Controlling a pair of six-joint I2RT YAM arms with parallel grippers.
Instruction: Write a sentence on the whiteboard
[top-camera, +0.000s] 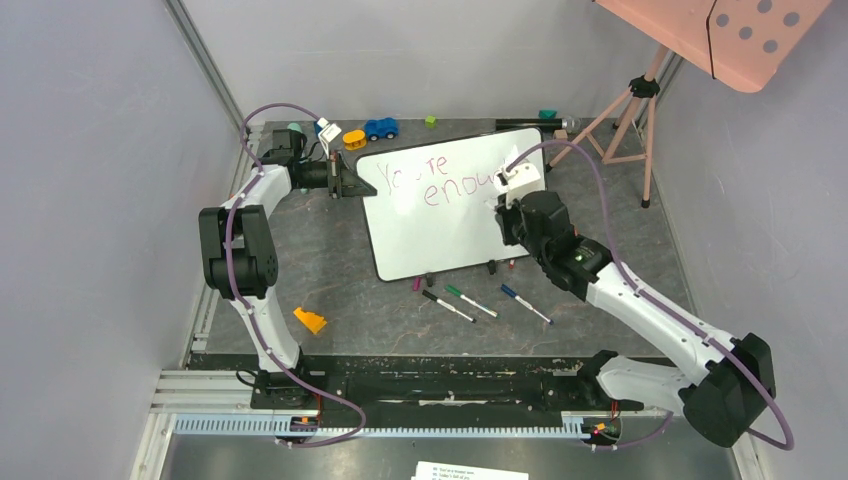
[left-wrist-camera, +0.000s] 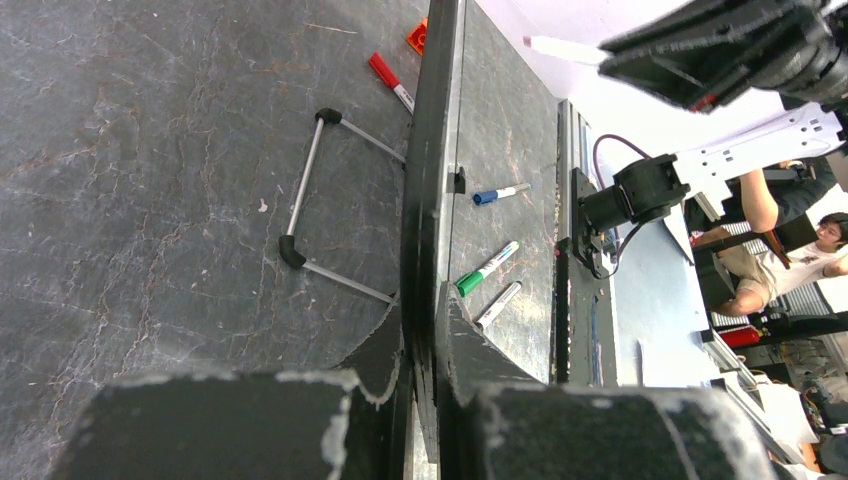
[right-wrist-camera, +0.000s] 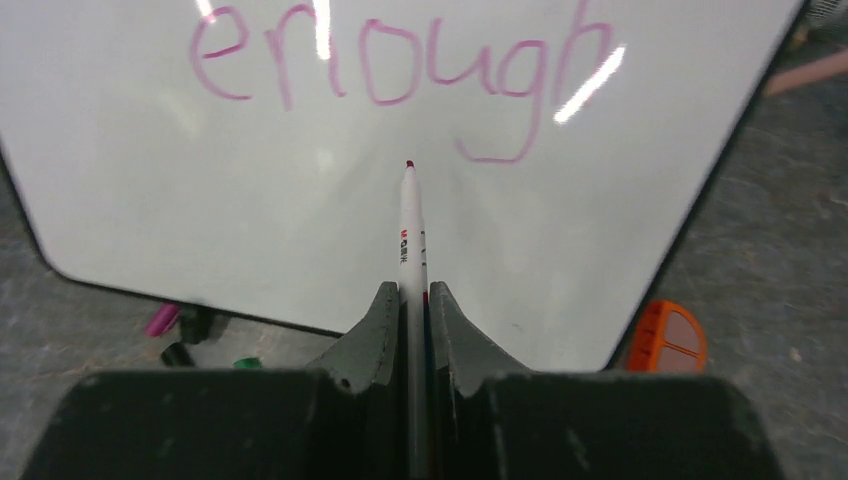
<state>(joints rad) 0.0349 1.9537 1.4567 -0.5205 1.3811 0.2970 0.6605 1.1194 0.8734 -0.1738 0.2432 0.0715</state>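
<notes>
**A:** From the top camera, what do we have?

**B:** The whiteboard (top-camera: 430, 238) stands tilted on the table (top-camera: 330, 270), about midway between our two arms. The sentence (top-camera: 432, 180) runs in pink over two lines. We read "You're" and then "enou", where the right gripper (top-camera: 515, 180) covers the rest. The left gripper (top-camera: 345, 181) is at the board's left edge. Three loose markers (top-camera: 470, 300) lie just in front of the board.

**A:** And the left wrist camera?

**B:** There we look along the board's black frame. Our jaws are closed narrow on it, one on each side, so we judge the left arm is steadying the board.

**A:** And the right wrist?

**B:** The jaws are pinched tight on a white marker (right-wrist-camera: 411, 235), with its tip pointing at the board below the "o", left of the tail of the "g". The second line reads "enough" in full. We cannot tell whether the tip touches the surface.

**A:** How far along are we?

**B:** Two words are down. We see no full stop, and there is plenty of bare white below, so we judge more words may be left. The next stroke would start close to where the tip sits.
</notes>
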